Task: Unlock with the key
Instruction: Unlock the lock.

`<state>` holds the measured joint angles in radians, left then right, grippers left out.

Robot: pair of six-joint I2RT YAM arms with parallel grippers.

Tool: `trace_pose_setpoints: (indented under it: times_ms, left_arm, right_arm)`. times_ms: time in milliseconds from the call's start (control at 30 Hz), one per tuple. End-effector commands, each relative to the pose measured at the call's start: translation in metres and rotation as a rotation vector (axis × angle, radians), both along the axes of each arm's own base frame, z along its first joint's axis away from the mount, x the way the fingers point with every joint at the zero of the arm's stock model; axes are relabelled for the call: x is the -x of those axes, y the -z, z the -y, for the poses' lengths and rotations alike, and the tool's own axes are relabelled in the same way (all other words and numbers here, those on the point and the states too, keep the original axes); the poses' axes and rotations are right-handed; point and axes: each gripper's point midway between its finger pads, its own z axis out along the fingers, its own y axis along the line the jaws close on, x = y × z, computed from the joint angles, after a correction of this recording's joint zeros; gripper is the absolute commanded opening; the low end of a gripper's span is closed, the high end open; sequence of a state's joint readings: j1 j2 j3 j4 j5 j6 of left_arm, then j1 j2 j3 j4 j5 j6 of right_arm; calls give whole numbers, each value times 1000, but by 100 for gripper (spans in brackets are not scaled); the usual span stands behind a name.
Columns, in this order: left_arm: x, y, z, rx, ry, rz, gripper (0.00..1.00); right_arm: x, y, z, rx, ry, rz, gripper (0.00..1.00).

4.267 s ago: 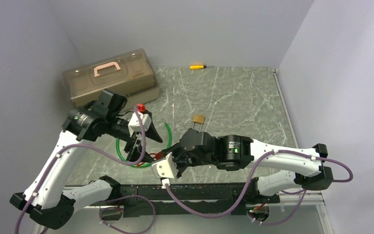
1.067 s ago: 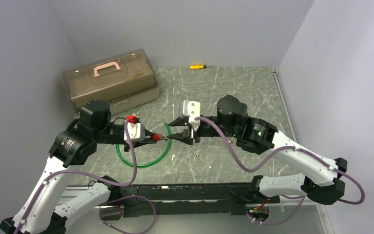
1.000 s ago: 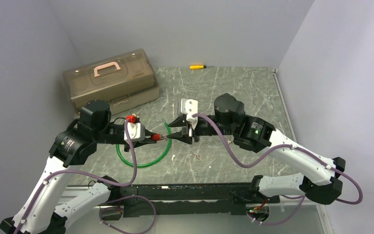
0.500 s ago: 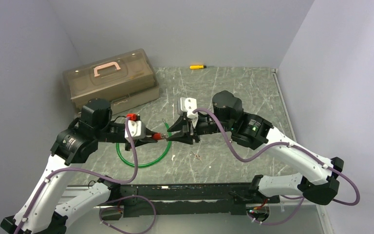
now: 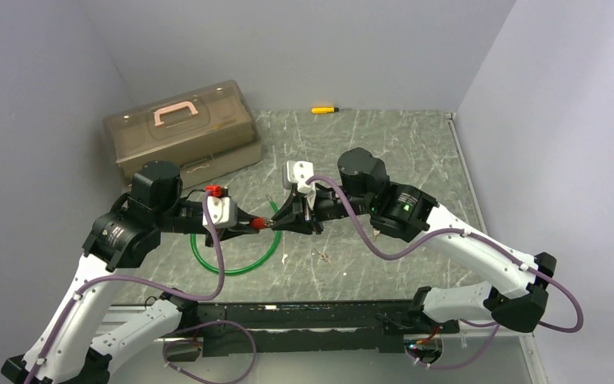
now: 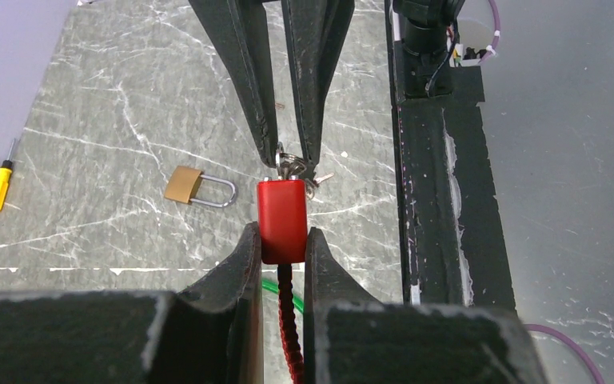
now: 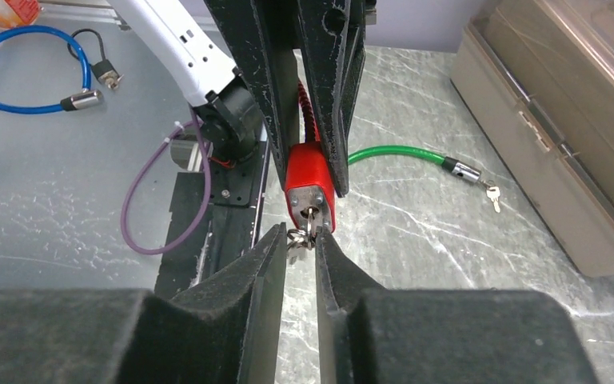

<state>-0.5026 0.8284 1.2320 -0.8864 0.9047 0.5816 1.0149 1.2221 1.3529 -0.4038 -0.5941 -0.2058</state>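
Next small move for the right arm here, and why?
Probably close the right gripper firmly on the small silver key before any twist. Its fingers flank the key, which sits in the end of the red rectangular lock body, and the left gripper clamps that body steady. I can't tell whether the pinch on the key is firm.

Left hand (image 5: 258,226) clamped, right hand (image 5: 276,225) with fingers narrowly parted, both level and facing tip to tip.
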Motion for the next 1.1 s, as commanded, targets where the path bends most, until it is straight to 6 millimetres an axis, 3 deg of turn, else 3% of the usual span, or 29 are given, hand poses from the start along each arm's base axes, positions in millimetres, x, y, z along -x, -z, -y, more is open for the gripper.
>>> trace_pose_setpoints:
  times_ms: [0, 167, 600, 900, 1067]
  left_arm:
    - [5, -15, 3, 47, 31, 30, 0]
    - [5, -16, 3, 48, 34, 31, 0]
    - [-3, -22, 2, 35, 18, 82, 0]
    - [-20, -39, -7, -40, -9, 282, 0]
    - [-24, -50, -8, -67, -5, 364, 0]
  right_arm:
    - [2, -15, -4, -36, -34, 14, 17]
    - [1, -13, -5, -32, -36, 4, 0]
    - [5, 0, -21, -47, -57, -173, 0]
    - [-1, -13, -33, -81, -39, -314, 0]
    - [-8, -9, -38, -81, 0, -362, 0]
